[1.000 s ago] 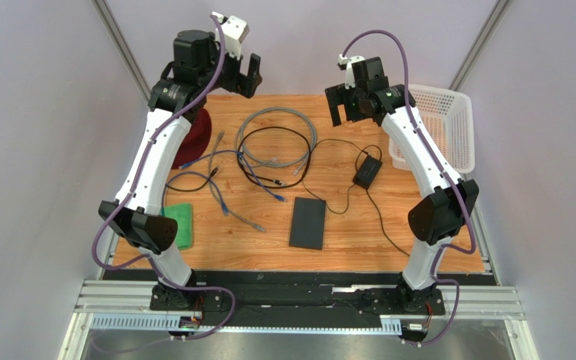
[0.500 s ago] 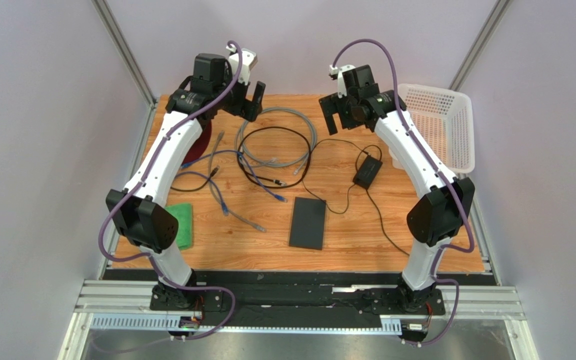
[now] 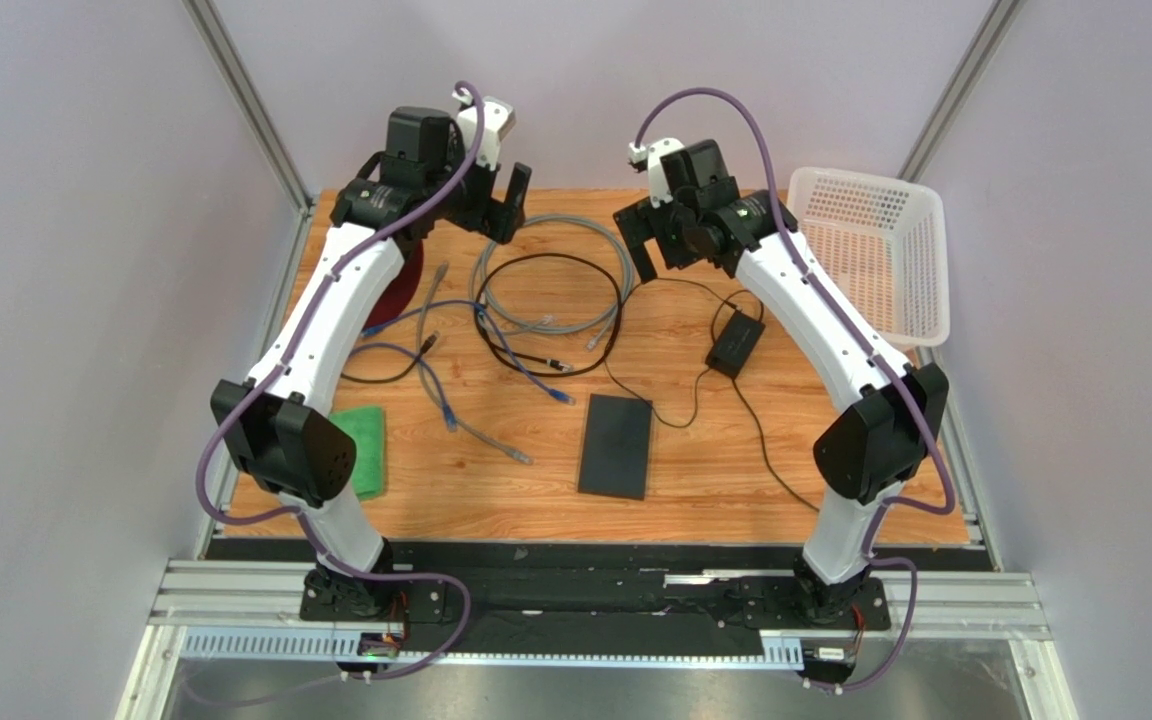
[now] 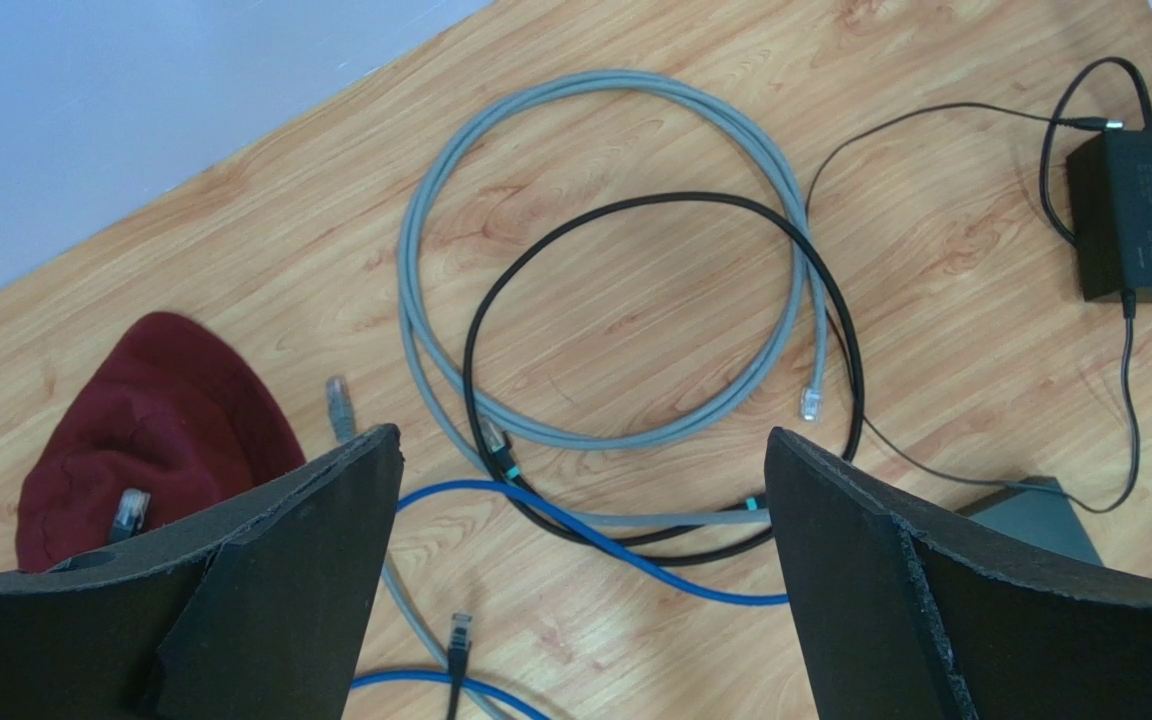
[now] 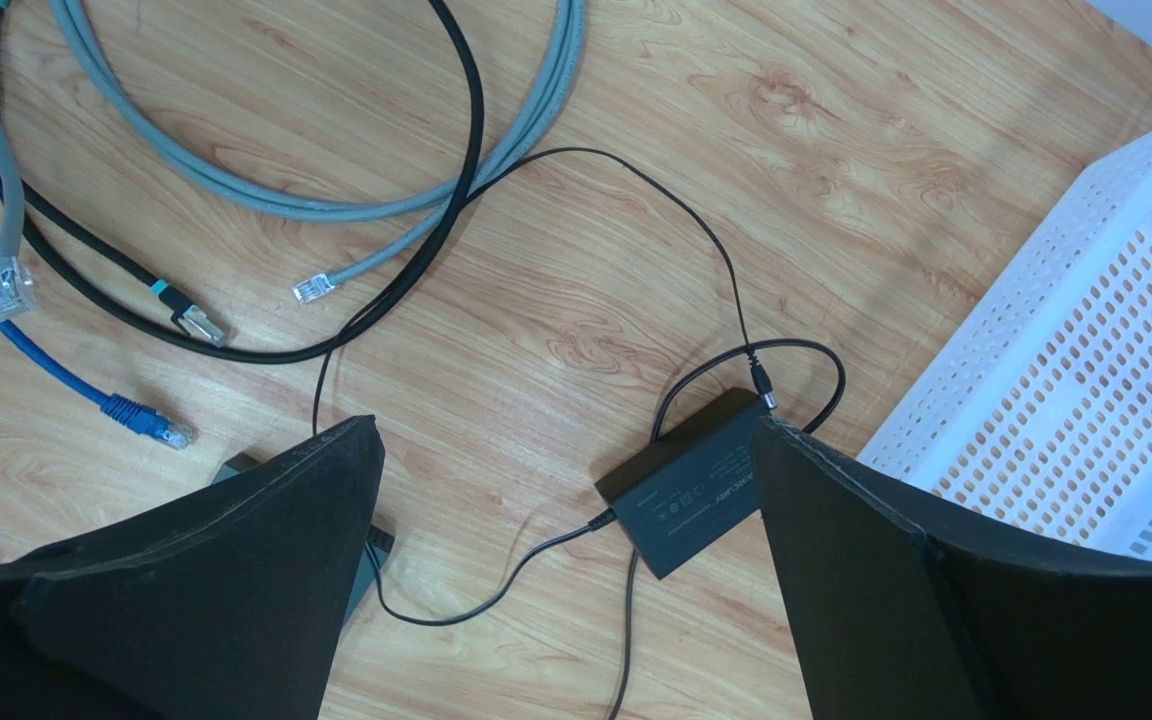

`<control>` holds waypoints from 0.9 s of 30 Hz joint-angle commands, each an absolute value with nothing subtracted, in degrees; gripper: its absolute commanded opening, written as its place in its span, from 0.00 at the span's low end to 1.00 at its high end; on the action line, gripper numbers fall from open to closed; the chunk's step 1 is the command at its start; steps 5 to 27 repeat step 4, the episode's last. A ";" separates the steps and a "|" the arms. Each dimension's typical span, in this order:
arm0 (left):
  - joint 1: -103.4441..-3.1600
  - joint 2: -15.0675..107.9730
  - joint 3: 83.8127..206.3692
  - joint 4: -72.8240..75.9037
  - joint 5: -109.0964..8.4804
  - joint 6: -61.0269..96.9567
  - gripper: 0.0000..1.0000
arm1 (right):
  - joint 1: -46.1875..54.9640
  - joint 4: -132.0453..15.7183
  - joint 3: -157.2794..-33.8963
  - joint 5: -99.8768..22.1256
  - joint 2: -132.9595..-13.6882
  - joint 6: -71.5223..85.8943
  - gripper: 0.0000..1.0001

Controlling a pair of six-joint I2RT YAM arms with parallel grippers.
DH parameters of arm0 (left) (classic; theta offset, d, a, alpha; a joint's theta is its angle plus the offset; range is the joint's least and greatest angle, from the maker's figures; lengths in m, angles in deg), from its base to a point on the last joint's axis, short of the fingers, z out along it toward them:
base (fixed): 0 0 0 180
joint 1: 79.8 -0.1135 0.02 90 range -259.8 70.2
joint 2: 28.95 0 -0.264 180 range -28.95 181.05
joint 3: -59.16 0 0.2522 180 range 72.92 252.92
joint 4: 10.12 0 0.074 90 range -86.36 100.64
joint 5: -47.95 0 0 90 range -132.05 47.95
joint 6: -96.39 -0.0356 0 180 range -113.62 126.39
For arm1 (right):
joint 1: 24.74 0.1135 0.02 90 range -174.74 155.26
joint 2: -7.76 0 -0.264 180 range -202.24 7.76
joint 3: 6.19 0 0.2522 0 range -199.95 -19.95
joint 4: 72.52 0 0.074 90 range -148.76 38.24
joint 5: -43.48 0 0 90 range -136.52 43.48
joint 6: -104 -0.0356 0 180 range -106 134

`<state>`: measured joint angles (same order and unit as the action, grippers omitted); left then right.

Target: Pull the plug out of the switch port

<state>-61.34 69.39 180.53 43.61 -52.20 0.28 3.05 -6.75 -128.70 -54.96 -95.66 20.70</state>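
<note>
The switch point(image 3: 617, 447) is a flat black box lying at the near middle of the wooden table. A thin black wire point(image 3: 687, 405) runs from the power adapter point(image 3: 736, 345) to the switch's far right corner; the plug there is too small to make out. My left gripper point(image 3: 480, 192) hangs open and empty over the far left, above the cable coils. My right gripper point(image 3: 654, 240) hangs open and empty over the far middle. In the right wrist view the gripper point(image 5: 567, 443) is above the adapter point(image 5: 695, 488), and the switch point(image 5: 372, 552) peeks out beside the left finger. In the left wrist view the gripper point(image 4: 582, 450) is open.
A grey cable coil point(image 3: 555, 255) and a black cable loop point(image 3: 537, 308) lie at the far middle, with blue cables point(image 3: 447, 360) to their left. A dark red cloth point(image 3: 399, 278) and a green cloth point(image 3: 364, 450) lie on the left. A white basket point(image 3: 875, 248) stands at the far right.
My left gripper dropped lower over the far left, then held still. My right gripper moved left, away from the basket and toward the cable coils.
</note>
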 commanded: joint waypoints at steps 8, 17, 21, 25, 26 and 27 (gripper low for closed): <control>-61.08 65.79 180.41 42.67 -52.59 -0.30 0.99 | 3.74 -8.92 -129.46 -54.87 -92.70 21.73 1.00; -61.08 65.79 180.41 42.67 -52.59 -0.30 0.99 | 3.74 -8.92 -129.46 -54.87 -92.70 21.73 1.00; -61.08 65.79 180.41 42.67 -52.59 -0.30 0.99 | 3.74 -8.92 -129.46 -54.87 -92.70 21.73 1.00; -61.08 65.79 180.41 42.67 -52.59 -0.30 0.99 | 3.74 -8.92 -129.46 -54.87 -92.70 21.73 1.00; -61.08 65.79 180.41 42.67 -52.59 -0.30 0.99 | 3.74 -8.92 -129.46 -54.87 -92.70 21.73 1.00; -61.08 65.79 180.41 42.67 -52.59 -0.30 0.99 | 3.74 -8.92 -129.46 -54.87 -92.70 21.73 1.00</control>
